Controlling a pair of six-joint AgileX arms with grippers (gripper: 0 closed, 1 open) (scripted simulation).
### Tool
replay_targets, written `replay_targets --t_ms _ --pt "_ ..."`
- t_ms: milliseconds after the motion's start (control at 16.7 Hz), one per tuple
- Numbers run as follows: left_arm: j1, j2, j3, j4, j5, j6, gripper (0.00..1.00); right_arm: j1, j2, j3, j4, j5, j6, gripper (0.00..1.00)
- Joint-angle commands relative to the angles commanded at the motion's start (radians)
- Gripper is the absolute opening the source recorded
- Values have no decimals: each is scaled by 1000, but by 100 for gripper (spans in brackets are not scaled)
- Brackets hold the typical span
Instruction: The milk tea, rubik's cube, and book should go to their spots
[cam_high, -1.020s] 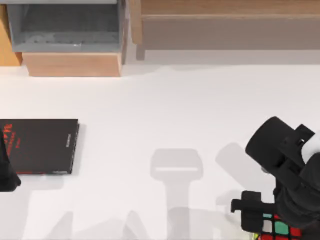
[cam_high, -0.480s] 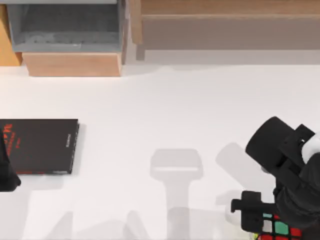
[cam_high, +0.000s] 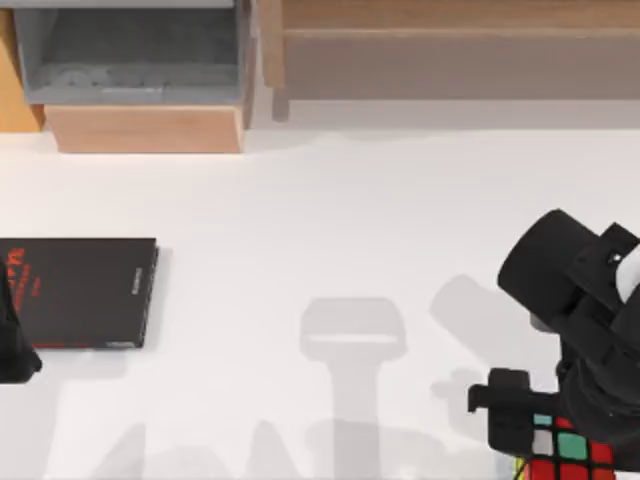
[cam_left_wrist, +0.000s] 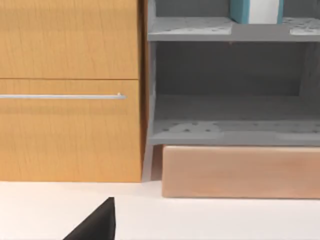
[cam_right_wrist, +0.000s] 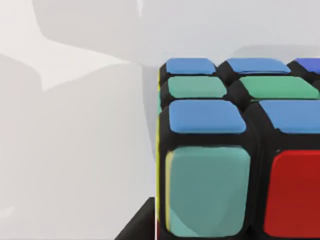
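The rubik's cube (cam_high: 572, 447) is at the table's front right edge, with my right gripper (cam_high: 556, 438) shut on it from above; one black finger (cam_high: 506, 412) shows at the cube's left side. Seen up close in the right wrist view, the rubik's cube (cam_right_wrist: 235, 150) has blue, green, teal and red stickers. In the left wrist view the book (cam_left_wrist: 255, 10), teal with a white edge, stands on the upper grey shelf (cam_left_wrist: 190, 27). The milk tea is out of view. My left arm (cam_high: 12, 345) is parked at the left edge.
A thin black book with red lettering (cam_high: 85, 292) lies at the table's left. At the back left stand a grey shelf unit (cam_high: 130, 50) on a wooden base (cam_high: 145, 130) and a drawer cabinet (cam_left_wrist: 70, 90). A long wooden unit (cam_high: 450, 50) spans the back right.
My right gripper and the rubik's cube have shifted together a little to the right and toward the back. The left arm and the black book have not moved.
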Motion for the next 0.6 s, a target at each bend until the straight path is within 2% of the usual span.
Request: replay_targets --t_ms 360,600 --pt "0 0 0 0 0 0 100 -1 -1 20 6 3 -13 0" --pt "0 0 0 0 0 0 100 -19 51 170 158 49 -141 0"
